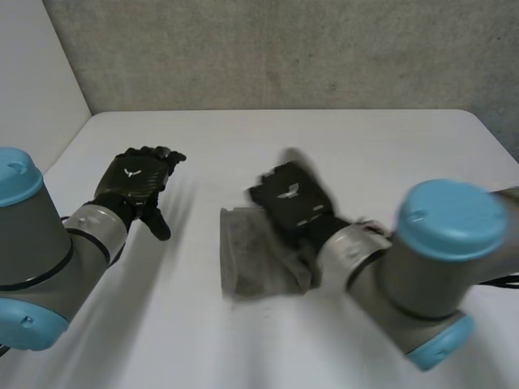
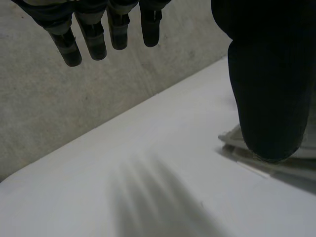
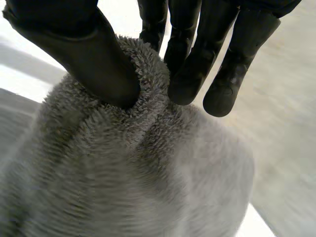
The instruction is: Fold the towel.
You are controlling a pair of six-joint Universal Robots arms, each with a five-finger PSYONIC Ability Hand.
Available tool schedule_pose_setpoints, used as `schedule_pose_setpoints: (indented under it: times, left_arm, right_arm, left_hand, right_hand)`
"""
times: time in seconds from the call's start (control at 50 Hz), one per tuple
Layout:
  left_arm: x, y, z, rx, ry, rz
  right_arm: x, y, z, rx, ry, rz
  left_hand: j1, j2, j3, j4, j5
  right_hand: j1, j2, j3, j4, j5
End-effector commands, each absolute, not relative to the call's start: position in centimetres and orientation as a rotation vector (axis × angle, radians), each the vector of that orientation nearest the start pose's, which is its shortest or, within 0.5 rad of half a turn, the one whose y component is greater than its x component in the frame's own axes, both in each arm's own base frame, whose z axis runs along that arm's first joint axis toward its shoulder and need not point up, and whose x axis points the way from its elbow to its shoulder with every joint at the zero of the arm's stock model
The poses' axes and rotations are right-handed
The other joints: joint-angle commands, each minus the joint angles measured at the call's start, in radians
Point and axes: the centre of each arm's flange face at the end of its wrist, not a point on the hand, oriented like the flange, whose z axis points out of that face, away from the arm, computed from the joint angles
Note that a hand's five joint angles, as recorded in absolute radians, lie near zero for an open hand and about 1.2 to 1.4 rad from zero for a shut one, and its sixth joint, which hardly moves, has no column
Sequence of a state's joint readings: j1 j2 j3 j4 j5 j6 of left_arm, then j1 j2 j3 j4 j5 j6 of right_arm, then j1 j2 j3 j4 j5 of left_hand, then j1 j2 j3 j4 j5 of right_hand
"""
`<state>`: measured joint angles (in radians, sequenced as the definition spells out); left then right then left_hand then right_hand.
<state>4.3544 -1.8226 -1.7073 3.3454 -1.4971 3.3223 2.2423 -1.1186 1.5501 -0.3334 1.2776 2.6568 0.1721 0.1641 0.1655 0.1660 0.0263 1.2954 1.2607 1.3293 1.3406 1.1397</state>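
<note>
1 fold is being made, it seems: the towel, lying mid-tabletop, is being pinched at a bunched edge between the right hand's thumb and fingers. The left hand is being held apart, its fingers straight. Next, that edge is probably needing to be carried across.

Plain grey fluffy terry towel at the right robot hand fingertips. That and the left robot hand: matte black, small white mark on the back. Smooth white tabletop. Arms grey, caps light blue. Wall speckled grey.
</note>
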Motion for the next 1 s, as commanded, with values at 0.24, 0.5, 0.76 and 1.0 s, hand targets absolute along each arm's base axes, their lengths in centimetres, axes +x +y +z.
schedule_pose_setpoints:
  times: [0.24, 0.5, 0.76, 1.0]
  left_arm:
    - [-24.8, -26.6, 21.6, 0.697, 2.457, -2.168]
    - [-28.6, -25.1, 22.7, 0.604, 2.594, -2.183]
    - [-30.9, -23.1, 14.6, 0.483, 2.927, -1.65]
    - [-31.1, -22.3, 12.3, 0.521, 2.918, -1.604]
  right_arm:
    - [38.7, -16.7, 17.4, -1.52, 1.718, -1.771]
    - [32.8, -22.6, 21.1, -0.891, 2.01, -1.731]
    - [33.8, -24.4, 15.8, -0.995, 2.179, -1.354]
    - [33.9, -25.7, 14.3, -1.104, 2.181, -1.375]
  left_hand:
    - [0.002, 0.01, 0.009, 0.009, -0.026]
    - [0.009, 0.017, 0.016, 0.015, -0.02]
    - [0.009, 0.017, 0.016, 0.015, -0.02]
    - [0.002, 0.01, 0.009, 0.009, -0.026]
  right_hand:
    - [-1.121, -1.086, -1.155, -1.166, -1.14]
    - [-1.121, -1.086, -1.155, -1.166, -1.14]
    - [-1.121, -1.086, -1.155, -1.166, -1.14]
    - [-1.121, -1.086, -1.155, -1.166, -1.14]
